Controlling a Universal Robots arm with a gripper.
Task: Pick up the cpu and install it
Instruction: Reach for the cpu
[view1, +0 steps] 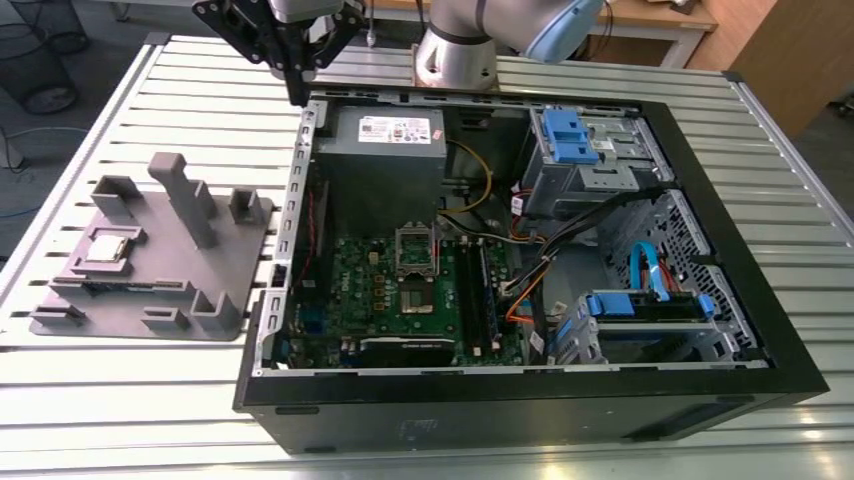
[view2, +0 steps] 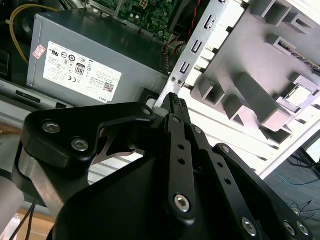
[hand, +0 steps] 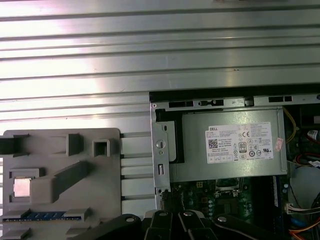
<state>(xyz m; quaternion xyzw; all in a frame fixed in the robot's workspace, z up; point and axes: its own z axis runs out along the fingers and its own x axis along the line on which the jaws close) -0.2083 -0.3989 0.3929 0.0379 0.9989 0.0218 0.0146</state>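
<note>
The cpu (view1: 110, 247) is a small silvery square lying flat in a recess of the grey plastic tray (view1: 200, 300), at the exterior view's left, outside the computer case. It also shows in the second wrist view as the cpu (view2: 300, 96) and in the first wrist view as the cpu (hand: 22, 187). My gripper (view1: 292, 98) hangs above the case's back corner, well away from the chip. Its black fingers (view2: 176, 125) are shut with nothing between them. The dark socket frame (view1: 416, 262) sits on the green board inside the case.
The open black computer case (view1: 747, 300) lies on a slatted metal table (view1: 120, 420). Inside are a grey power supply (view1: 387, 135), blue drive brackets (view1: 567, 130) and orange and yellow cables (view1: 527, 290). Upright posts (view1: 180, 195) rise from the tray.
</note>
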